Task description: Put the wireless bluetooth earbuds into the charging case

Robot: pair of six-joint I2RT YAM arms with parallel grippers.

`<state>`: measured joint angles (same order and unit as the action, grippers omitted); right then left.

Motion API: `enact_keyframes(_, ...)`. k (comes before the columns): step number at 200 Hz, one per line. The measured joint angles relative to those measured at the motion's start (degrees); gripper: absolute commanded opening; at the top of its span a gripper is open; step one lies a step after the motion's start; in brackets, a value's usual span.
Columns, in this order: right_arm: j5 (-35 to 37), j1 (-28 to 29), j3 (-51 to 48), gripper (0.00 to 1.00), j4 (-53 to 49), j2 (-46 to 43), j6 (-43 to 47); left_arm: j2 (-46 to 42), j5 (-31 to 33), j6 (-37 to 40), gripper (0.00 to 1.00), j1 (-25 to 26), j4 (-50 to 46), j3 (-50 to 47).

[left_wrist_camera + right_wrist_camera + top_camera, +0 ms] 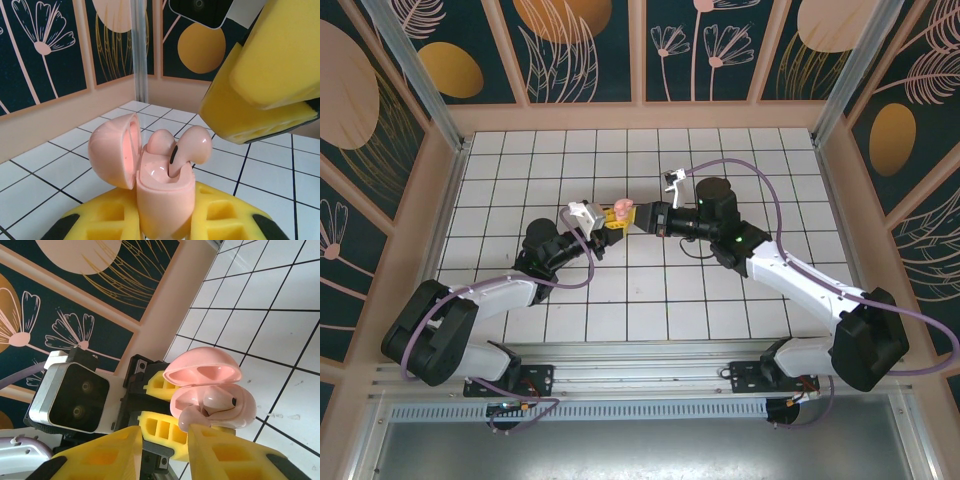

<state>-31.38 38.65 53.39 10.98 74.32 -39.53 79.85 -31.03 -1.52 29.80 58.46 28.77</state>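
Observation:
My left gripper (pixel 605 218) is shut on the salmon-pink charging case (pixel 165 195), held upright above the table with its lid (pixel 112 150) swung open to the left. One earbud (pixel 161 142) sits low in the case. The other earbud (pixel 192 145) stands higher, its stem partly down in its slot. My right gripper (pixel 165 450) hovers close over the case (pixel 245 408), jaws a little apart with nothing between them. The tip of one of its yellow fingers (pixel 230 455) is just short of the raised earbud (pixel 192 416). From above, the two grippers meet at the case (pixel 618 209).
The white gridded table (pixel 640 300) is walled by a wooden rim and patterned panels (pixel 580 40). Both arms reach in from the near edge and meet mid-table. The left wrist camera housing (pixel 70 395) sits just behind the case.

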Motion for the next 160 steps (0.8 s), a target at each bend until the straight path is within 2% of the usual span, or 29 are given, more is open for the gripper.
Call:
enact_keyframes(50,1.0,0.0,-0.7,0.46,-0.2,0.0,0.0,-0.2,0.0,0.0,0.07,0.0,0.0,0.0)
enact_keyframes(79,1.4,-0.1,-0.7,0.46,-0.2,0.0,0.1,-0.3,0.0,0.0,0.07,0.0,0.0,0.0)
enact_keyframes(160,0.4,-0.1,-0.7,0.36,1.7,0.3,-0.1,-0.6,0.0,0.0,0.07,0.0,0.0,0.0)
